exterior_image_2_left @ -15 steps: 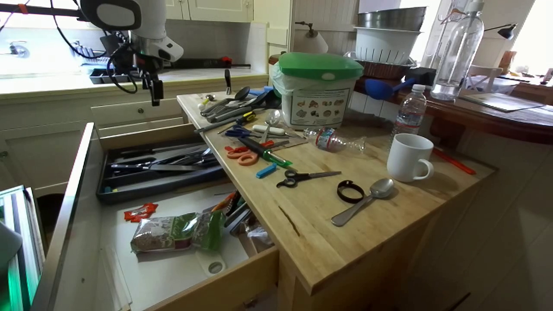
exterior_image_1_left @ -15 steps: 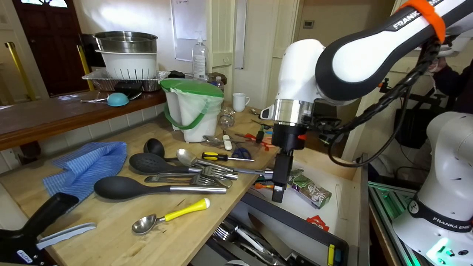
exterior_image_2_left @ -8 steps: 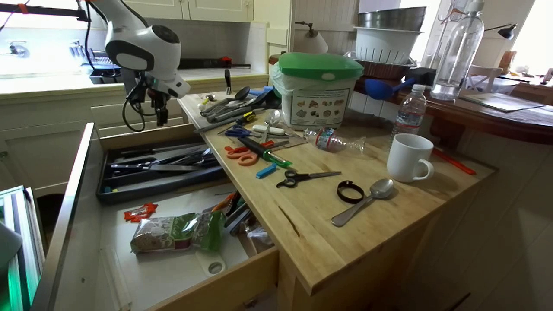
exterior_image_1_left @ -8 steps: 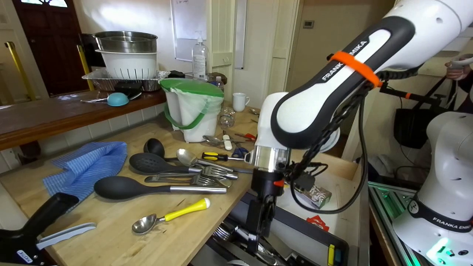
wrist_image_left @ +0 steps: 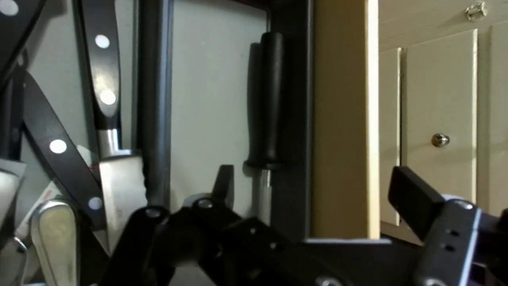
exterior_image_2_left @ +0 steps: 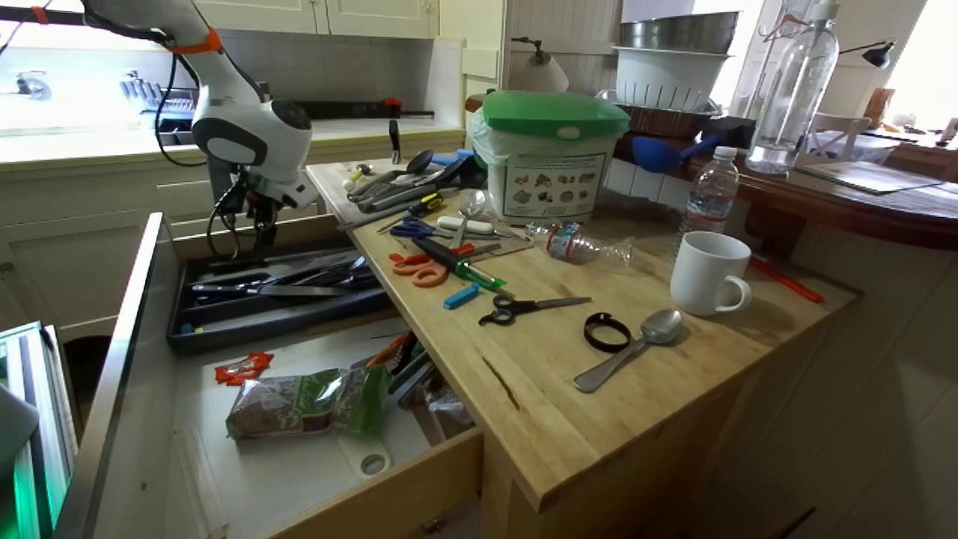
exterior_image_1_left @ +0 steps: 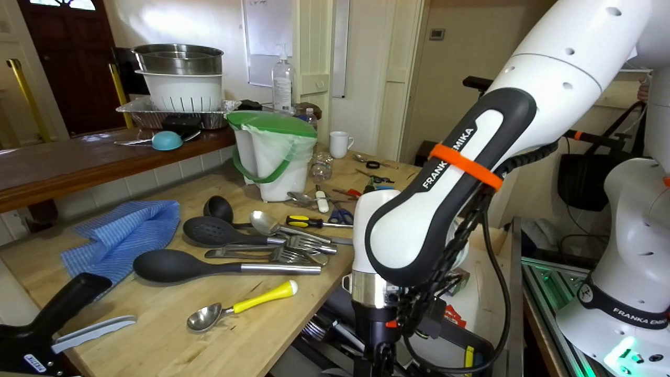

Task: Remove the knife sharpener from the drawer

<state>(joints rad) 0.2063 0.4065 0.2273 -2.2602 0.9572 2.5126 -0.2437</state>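
The knife sharpener [wrist_image_left: 272, 99] is a rod with a black handle and a metal shaft. In the wrist view it lies in the tray's side compartment, along the wall beside the drawer's pale wooden side [wrist_image_left: 341, 119]. Its lower shaft is hidden by my gripper [wrist_image_left: 317, 180]. The gripper is open with nothing between its fingers. One finger is over the compartment left of the rod, the other beyond the drawer's wooden side. In both exterior views the gripper [exterior_image_2_left: 263, 236] is low over the tray end of the drawer [exterior_image_2_left: 404, 479]; its fingertips are unclear there, and I cannot pick out the sharpener.
The black tray [exterior_image_2_left: 277, 329] holds knives [wrist_image_left: 105, 67] and other utensils beside the sharpener's compartment. The wooden counter [exterior_image_1_left: 251, 335] overhangs the drawer, with ladles, forks and a yellow-handled scoop [exterior_image_1_left: 261, 299] near its edge. A seed bag [exterior_image_2_left: 281, 404] lies elsewhere in the drawer.
The arm has come down and the gripper has dropped from above the counter and drawer to low over the utensil tray. The objects in the drawer and on the counter have not moved.
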